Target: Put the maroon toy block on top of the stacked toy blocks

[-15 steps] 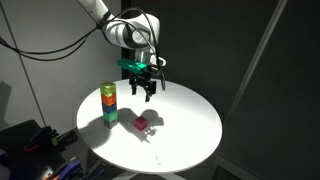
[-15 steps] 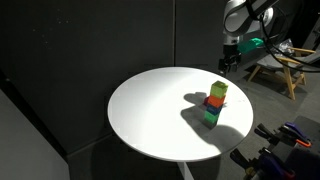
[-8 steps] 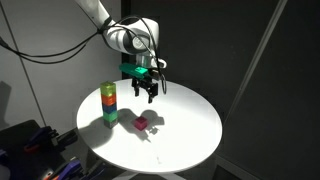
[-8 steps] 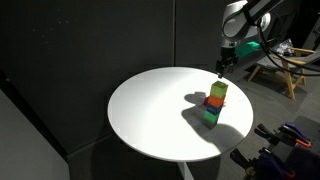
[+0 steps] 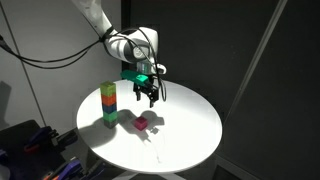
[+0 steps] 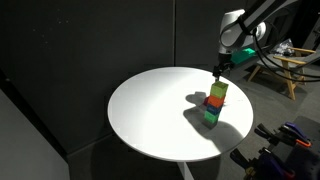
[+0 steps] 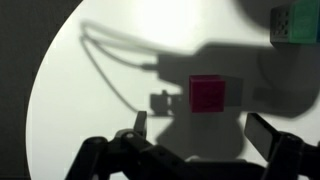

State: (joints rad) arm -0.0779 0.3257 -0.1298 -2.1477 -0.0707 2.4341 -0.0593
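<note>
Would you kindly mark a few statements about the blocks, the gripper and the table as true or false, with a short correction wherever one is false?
1. The gripper is open and holds nothing. True.
2. The maroon block sits on top of the stack. False: it lies on the table, apart from the stack.
3. The stack has fallen over. False: it stands upright in both exterior views.
4. The table is round and white. True.
5. The gripper touches the maroon block. False: it hangs above the block, clear of it.
</note>
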